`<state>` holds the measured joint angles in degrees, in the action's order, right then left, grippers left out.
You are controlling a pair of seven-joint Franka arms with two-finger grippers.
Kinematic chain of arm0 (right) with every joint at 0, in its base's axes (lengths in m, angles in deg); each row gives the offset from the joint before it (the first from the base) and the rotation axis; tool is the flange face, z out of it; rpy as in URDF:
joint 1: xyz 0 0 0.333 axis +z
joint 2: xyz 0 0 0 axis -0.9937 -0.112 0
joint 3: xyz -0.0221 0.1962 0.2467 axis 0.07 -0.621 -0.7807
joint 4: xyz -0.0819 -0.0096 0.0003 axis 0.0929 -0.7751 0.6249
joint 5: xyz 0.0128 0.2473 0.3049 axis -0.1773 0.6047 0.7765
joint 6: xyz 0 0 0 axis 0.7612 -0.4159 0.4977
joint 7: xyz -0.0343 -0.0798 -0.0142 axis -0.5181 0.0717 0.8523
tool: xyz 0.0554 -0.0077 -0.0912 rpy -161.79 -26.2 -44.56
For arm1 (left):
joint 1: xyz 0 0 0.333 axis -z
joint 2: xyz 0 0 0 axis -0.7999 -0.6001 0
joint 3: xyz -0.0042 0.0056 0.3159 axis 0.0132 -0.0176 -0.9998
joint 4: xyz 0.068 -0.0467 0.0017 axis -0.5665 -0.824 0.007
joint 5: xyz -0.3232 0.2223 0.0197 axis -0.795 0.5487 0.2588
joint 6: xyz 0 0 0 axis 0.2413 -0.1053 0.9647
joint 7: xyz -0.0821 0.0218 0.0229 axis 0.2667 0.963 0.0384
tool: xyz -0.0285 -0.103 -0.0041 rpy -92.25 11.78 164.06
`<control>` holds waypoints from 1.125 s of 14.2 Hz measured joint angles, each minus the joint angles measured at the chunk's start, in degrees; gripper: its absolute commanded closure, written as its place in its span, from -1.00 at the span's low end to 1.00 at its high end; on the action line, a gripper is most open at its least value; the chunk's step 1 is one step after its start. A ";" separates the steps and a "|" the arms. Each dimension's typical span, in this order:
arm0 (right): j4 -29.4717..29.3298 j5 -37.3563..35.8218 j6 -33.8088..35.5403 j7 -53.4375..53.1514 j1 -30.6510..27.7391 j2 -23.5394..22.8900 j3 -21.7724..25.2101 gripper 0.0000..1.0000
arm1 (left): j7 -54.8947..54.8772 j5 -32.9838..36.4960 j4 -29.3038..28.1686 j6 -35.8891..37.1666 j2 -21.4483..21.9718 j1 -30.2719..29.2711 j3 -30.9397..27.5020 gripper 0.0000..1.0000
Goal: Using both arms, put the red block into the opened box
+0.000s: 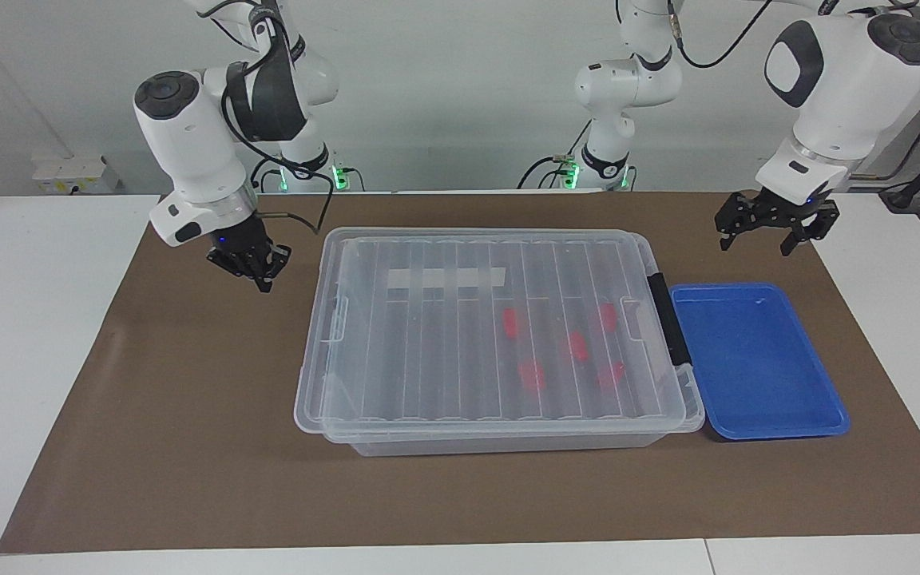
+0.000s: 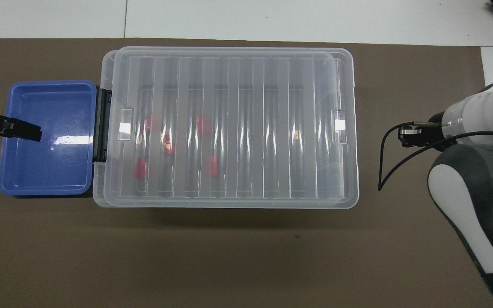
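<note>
The box [image 1: 508, 441] is a large clear bin in the middle of the mat, with its ribbed lid lying on it. Through the lid I see several red blocks [image 1: 510, 322] on its floor, at the end toward the left arm; the overhead view shows them too [image 2: 200, 125]. My right gripper [image 1: 262, 275] is shut on nothing and hangs over the bare mat, apart from the box's end [image 2: 355, 128]. My left gripper [image 1: 755, 241] is open and empty. It waits in the air over the blue tray's [image 2: 45, 188] outer end.
A shallow blue tray [image 1: 771, 431] with nothing in it lies against the box's black handle [image 1: 668, 319]. The brown mat [image 1: 188, 447] covers the table's middle, and white table top borders it at both ends. A black cable [image 2: 383, 162] loops from the right wrist.
</note>
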<state>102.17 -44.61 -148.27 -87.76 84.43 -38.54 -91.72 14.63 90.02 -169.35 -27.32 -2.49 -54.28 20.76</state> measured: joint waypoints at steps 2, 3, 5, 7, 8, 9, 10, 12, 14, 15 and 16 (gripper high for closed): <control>0.08 0.00 -1.62 0.00 0.07 0.01 -0.10 1.00 | 0.00 0.00 0.00 0.00 0.00 -0.02 -0.26 -1.00; 0.18 0.00 -2.89 0.00 0.41 -0.06 -0.27 1.00 | 0.00 0.00 0.00 0.00 0.00 -0.03 -0.32 -1.00; 0.50 0.00 -4.76 0.00 2.53 -0.54 -0.55 1.00 | 0.01 0.00 0.00 0.00 0.00 -0.03 -0.34 -1.00; 1.37 0.00 -5.69 0.00 4.43 -1.07 -0.75 1.00 | 0.02 0.00 0.00 0.00 0.00 -0.03 -0.34 -1.00; 2.04 0.00 -6.16 0.00 4.75 -1.25 -0.78 1.00 | 0.02 0.00 -0.01 0.00 0.00 -0.03 -0.34 -1.00; 2.80 0.00 -6.97 0.00 4.77 -1.40 -0.77 1.00 | 0.02 0.00 -0.01 0.00 0.00 -0.03 -0.34 -1.00; 3.62 0.01 -8.13 0.00 4.72 -1.51 -0.68 1.00 | 0.03 0.00 -0.01 0.00 0.00 -0.03 -0.35 -1.00; 4.81 0.04 -9.95 0.00 4.85 -1.54 -0.67 1.00 | 0.03 0.00 -0.01 0.00 0.00 -0.03 -0.35 -1.00; 5.15 0.06 -10.32 0.00 5.98 -1.54 -0.78 1.00 | 0.03 0.00 -0.01 0.00 0.00 -0.03 -0.34 -1.00; 5.22 0.08 -10.33 0.00 6.68 -1.54 -0.80 1.00 | 0.04 0.00 -0.01 0.00 0.00 -0.03 -0.35 -1.00; 5.30 0.11 -10.33 -0.02 7.38 -1.54 -0.83 1.00 | 0.04 0.00 -0.01 0.00 0.00 -0.03 -0.34 -1.00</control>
<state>107.47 -44.50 -158.60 -87.78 91.80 -40.08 -92.55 14.67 90.02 -169.36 -27.32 -2.49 -54.31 20.41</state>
